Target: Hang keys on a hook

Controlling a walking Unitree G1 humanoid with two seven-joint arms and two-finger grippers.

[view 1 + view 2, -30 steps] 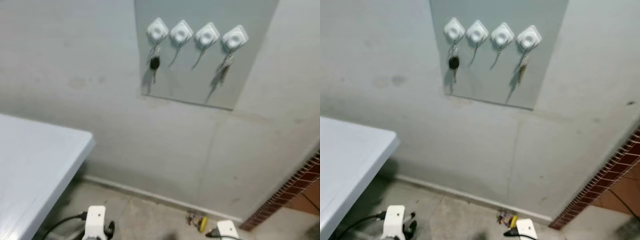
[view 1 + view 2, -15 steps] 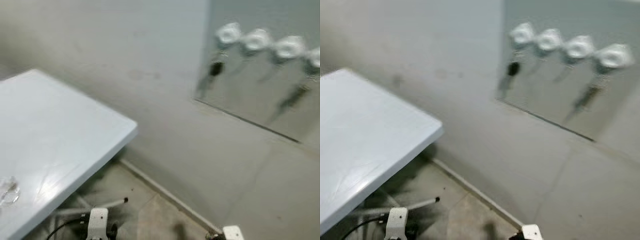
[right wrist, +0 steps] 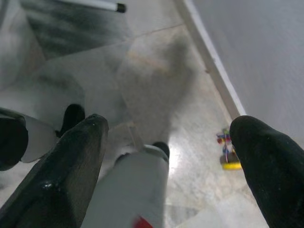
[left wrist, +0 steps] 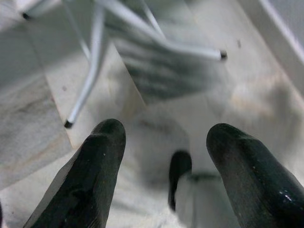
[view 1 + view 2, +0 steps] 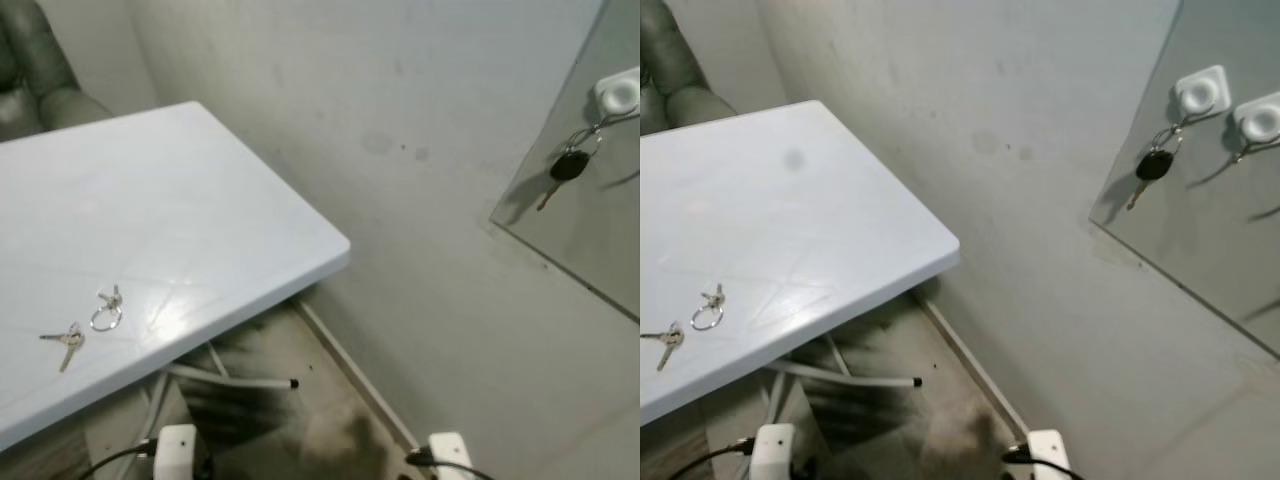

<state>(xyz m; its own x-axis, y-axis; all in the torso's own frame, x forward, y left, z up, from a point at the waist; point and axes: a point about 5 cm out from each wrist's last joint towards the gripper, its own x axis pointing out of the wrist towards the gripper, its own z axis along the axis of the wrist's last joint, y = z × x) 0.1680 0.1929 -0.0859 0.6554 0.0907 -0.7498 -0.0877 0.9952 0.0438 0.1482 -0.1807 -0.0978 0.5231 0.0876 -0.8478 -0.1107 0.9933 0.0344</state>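
Lying flat on bench (image 5: 200, 200): two key sets, keys (image 5: 64, 340) and ringed keys (image 5: 105, 308), near its front edge. Hook (image 5: 1198, 93) on wall panel, well apart, seemingly taken by a fob. Left gripper (image 4: 161, 156) and right gripper (image 3: 166, 156): spread, empty, hanging over floor. Risk: pinching thin flat keys may slide them off the edge.
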